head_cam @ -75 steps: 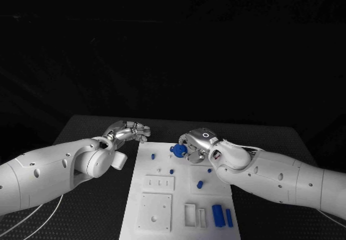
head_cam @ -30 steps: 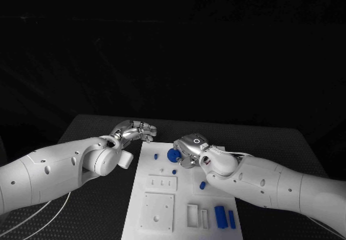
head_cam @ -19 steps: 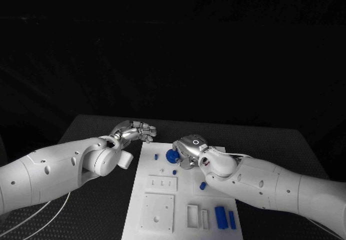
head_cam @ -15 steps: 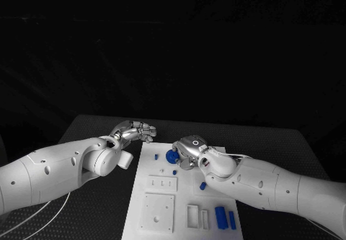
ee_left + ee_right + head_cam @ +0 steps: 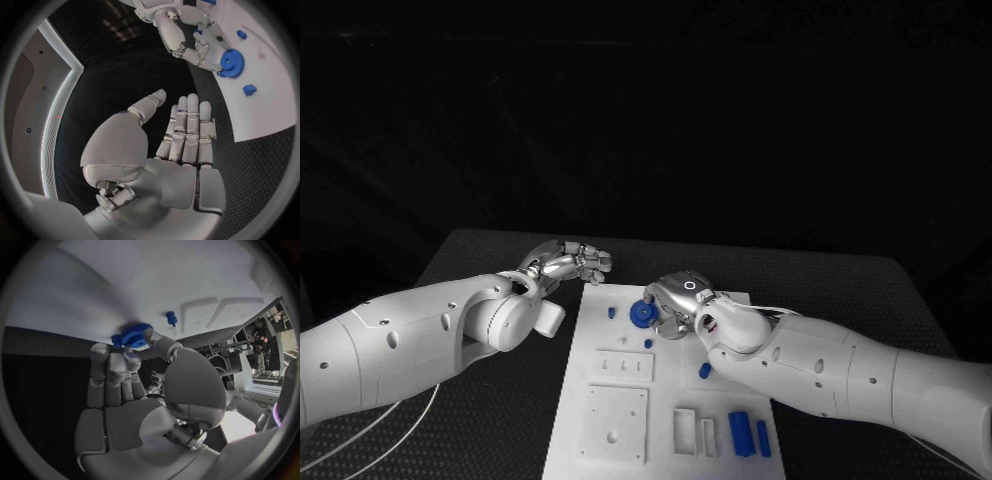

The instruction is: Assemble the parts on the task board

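Note:
The white task board [image 5: 625,400] lies lengthwise in the middle of the table. At its far end my right hand [image 5: 678,298] pinches a blue gear [image 5: 642,315] in its fingertips, just above or on the board; I cannot tell which. The gear [image 5: 133,335] also appears past my right hand [image 5: 134,405], and again as the gear [image 5: 231,62] held by that hand [image 5: 187,37]. My left hand [image 5: 568,262] hovers off the board's far left corner. It [image 5: 181,145] holds nothing, fingers straight and thumb apart.
Small blue pegs [image 5: 612,312] [image 5: 648,343] [image 5: 705,370] stand on the board. Two longer blue blocks [image 5: 738,432] lie near its front right corner beside white slots [image 5: 682,430]. Recessed white plates [image 5: 617,366] take up the left side. Cables [image 5: 387,440] trail at the front left.
My right hand has edged a little left and lower with the gear over the board's far end. My left hand has stayed in place.

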{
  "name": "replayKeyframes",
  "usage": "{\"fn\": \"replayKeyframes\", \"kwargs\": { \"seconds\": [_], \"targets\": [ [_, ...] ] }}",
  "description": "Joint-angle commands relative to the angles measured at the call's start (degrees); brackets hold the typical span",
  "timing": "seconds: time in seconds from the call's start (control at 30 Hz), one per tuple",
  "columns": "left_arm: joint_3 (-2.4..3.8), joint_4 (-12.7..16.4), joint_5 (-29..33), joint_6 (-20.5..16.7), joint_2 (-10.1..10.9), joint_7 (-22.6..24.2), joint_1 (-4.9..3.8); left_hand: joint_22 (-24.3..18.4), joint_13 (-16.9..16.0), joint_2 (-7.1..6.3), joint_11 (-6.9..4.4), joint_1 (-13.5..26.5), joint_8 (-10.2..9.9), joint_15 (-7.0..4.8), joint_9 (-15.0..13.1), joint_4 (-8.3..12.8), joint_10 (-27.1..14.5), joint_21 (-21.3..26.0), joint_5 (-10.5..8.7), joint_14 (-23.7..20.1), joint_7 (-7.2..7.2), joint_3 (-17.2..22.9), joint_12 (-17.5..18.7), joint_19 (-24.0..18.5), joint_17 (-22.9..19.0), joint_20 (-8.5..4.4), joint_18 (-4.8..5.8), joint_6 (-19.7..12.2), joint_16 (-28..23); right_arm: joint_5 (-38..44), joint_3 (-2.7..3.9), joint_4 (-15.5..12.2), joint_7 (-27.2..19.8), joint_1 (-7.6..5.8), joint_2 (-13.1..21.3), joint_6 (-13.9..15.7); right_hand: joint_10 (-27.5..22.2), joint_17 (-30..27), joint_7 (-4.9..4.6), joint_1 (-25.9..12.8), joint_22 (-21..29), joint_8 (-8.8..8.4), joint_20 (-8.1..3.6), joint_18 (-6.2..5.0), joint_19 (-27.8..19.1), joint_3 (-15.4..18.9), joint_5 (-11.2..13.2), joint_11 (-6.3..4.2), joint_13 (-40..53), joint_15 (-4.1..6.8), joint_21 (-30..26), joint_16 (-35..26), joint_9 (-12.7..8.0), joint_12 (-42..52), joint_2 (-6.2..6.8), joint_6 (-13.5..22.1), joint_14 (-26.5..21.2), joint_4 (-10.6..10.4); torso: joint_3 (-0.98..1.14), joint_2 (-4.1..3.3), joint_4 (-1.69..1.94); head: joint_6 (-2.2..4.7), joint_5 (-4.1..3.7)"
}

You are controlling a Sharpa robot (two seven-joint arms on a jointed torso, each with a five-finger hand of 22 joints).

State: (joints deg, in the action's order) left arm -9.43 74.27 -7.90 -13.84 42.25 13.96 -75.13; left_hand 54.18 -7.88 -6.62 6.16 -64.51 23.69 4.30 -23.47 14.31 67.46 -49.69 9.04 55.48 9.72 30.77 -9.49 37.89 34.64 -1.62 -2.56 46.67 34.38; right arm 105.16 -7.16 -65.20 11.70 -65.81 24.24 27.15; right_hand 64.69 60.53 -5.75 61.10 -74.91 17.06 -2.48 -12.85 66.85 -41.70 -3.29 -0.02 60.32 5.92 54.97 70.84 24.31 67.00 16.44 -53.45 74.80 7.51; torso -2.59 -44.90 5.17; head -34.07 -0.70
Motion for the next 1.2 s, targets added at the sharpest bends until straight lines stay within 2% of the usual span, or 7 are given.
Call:
{"fn": "replayKeyframes", "kwargs": {
  "seconds": [0.03, 0.57, 0.6, 0.63, 0.73, 1.03, 1.2],
  "targets": [
    [0.06, 0.13, -0.12, 0.61, -0.05, 0.41, -0.09, 0.07, -0.06, 0.37, 0.3, 0.09, -0.33, -0.08, -0.09, 0.23, 0.13, -0.27, -0.27, -0.48, 0.31, 0.04, 0.37, -0.36, -0.09, 0.1, -1.09, -0.11, 0.15, -1.02, -0.05, -0.09, -0.56, 0.08, -0.11, -0.93, -2.24, 0.12, -1.68, -0.33, 0.0, -0.78, -0.14, -2.15, -0.41, 0.69, 0.3, 0.97, -0.09, -0.69, -0.05, -0.36, -0.33, -0.26, 0.02, 0.57, -0.02, 0.08, 0.04, 0.0, -0.03, -0.02, 0.11],
    [0.06, 0.14, -0.12, 0.65, -0.03, 0.34, -0.09, 0.07, -0.05, 0.35, 0.33, 0.11, -0.37, -0.08, -0.08, 0.25, 0.09, -0.27, -0.26, -0.5, 0.34, 0.05, 0.43, -0.37, -0.12, 0.11, -1.09, -0.18, 0.16, -3.24, -0.05, -0.37, -0.86, 0.08, 0.08, -3.01, -2.38, 0.27, -2.06, 1.07, 0.16, -1.38, -0.04, -2.15, -0.38, -0.38, 0.03, 1.35, -0.14, -1.07, -0.28, -0.56, -0.63, -0.19, -0.37, 1.84, 0.06, 0.1, 0.06, 0.01, -0.02, -0.04, -0.1],
    [0.06, 0.15, -0.12, 0.65, -0.02, 0.34, -0.09, 0.07, -0.05, 0.35, 0.34, 0.11, -0.38, -0.08, -0.08, 0.25, 0.08, -0.27, -0.26, -0.5, 0.34, 0.05, 0.43, -0.37, -0.12, 0.11, -1.09, -0.18, 0.17, -3.23, -0.05, -0.45, -0.84, 0.08, 0.1, -3.43, -2.56, 0.38, -1.53, 1.96, 0.18, -1.34, -0.04, -1.94, -0.6, -1.87, -7.94, 1.14, -0.13, -1.9, -0.4, -0.56, -0.56, -0.18, -0.47, 1.95, -0.04, 0.57, 0.05, 0.01, -0.03, -0.03, -0.15],
    [0.06, 0.16, -0.12, 0.65, -0.02, 0.36, -0.09, 0.07, -0.05, 0.35, 0.34, 0.12, -0.38, -0.08, -0.08, 0.25, 0.07, -0.27, -0.26, -0.5, 0.34, 0.04, 0.44, -0.37, -0.12, 0.11, -1.09, -0.19, 0.17, -3.09, -0.05, -0.46, -0.83, 0.08, 0.16, -3.83, -2.55, 0.41, -2.07, 2.3, 0.16, -1.32, -0.08, -2.06, -0.57, -2.13, -9.17, 1.35, -0.11, -1.34, -0.36, -0.54, -0.55, -0.14, -0.9, 1.94, -0.01, 0.88, 0.04, 0.01, -0.04, -0.04, -0.18],
    [0.06, 0.19, -0.12, 0.66, 0.01, 0.44, -0.09, 0.07, -0.05, 0.37, 0.36, 0.12, -0.4, -0.08, -0.08, 0.24, 0.07, -0.27, -0.26, -0.5, 0.35, 0.05, 0.45, -0.37, -0.12, 0.11, -1.1, -0.21, 0.17, -3.17, -0.05, -0.45, -0.85, 0.08, 0.42, -4.4, -2.74, 0.58, -1.88, 4.61, 0.02, -1.08, 0.03, -2.15, -0.86, -5.56, -21.15, 1.24, -0.07, -1.02, -0.34, -0.59, -0.43, -0.03, -3.69, 1.73, -0.1, 3.72, 0.04, 0.0, -0.04, -0.06, -0.19],
    [0.07, 0.17, -0.12, 0.7, 0.25, 0.44, -0.09, 0.07, -0.06, 0.47, 0.33, 0.09, -0.39, -0.08, -0.1, 0.24, 0.09, -0.27, -0.23, -0.5, 0.35, 0.11, 0.46, -0.37, -0.14, 0.11, -1.1, -0.19, 0.19, -4.04, -0.05, -1.02, -1.14, 0.08, 1.61, -4.45, -2.81, 1.15, -1.92, -4.0, -0.39, -0.51, 0.75, -2.15, -0.7, -15.1, -24.23, 1.25, -0.2, -1.01, 0.2, -0.83, -0.63, 0.42, -9.97, 0.32, 0.17, 7.1, 0.07, 0.0, -0.08, 0.06, -0.33],
    [0.07, 0.17, -0.12, 0.68, 0.33, 0.44, -0.09, 0.08, -0.07, 0.47, 0.32, 0.08, -0.39, -0.08, -0.1, 0.26, 0.09, -0.28, -0.23, -0.5, 0.35, 0.11, 0.47, -0.37, -0.15, 0.11, -1.11, -0.19, 0.2, -4.03, -0.05, -1.9, -0.87, 0.08, 2.52, -3.84, -2.72, 1.29, -1.9, -5.56, -0.4, -0.5, 0.61, -2.15, -0.51, -16.79, -24.65, 1.21, -0.26, -0.96, 0.32, -0.86, -0.72, 0.55, -10.75, 0.24, 0.26, 7.92, 0.1, 0.02, -0.01, 0.03, -0.34]
  ]
}}
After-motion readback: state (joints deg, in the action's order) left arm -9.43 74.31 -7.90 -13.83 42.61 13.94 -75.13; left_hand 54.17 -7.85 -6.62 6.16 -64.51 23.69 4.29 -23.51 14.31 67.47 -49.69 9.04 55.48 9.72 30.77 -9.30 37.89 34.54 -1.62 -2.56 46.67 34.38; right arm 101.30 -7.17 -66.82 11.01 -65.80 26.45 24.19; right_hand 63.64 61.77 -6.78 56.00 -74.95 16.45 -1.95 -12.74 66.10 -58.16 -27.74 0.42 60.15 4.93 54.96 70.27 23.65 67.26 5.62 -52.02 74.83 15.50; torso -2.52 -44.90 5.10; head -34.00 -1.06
